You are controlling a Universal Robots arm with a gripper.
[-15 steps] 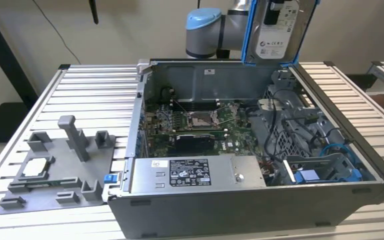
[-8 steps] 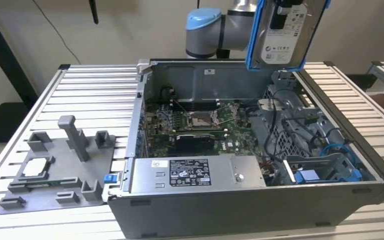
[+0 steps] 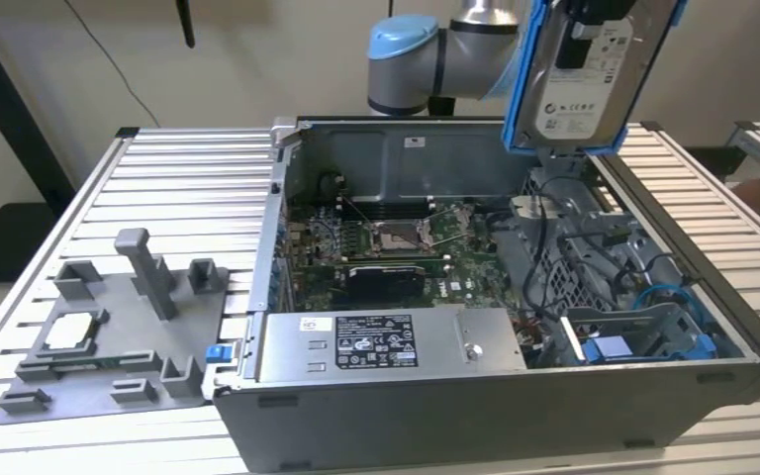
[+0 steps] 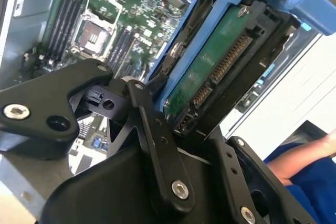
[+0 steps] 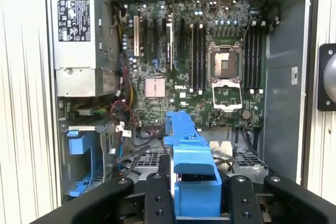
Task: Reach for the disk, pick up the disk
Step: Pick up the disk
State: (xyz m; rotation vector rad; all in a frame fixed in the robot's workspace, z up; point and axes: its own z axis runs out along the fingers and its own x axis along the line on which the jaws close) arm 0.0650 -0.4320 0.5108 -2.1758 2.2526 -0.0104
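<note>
Now gripper (image 4: 173, 124) holds disk (image 3: 589, 74) upright, long axis vertical.

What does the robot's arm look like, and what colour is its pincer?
The arm is made of smooth silver-grey tubes with a rounded light blue cap on its joint. The pincer is black, built from flat metal bars joined with round silver screws, and its thick black base fills the near part of both wrist views.
</note>
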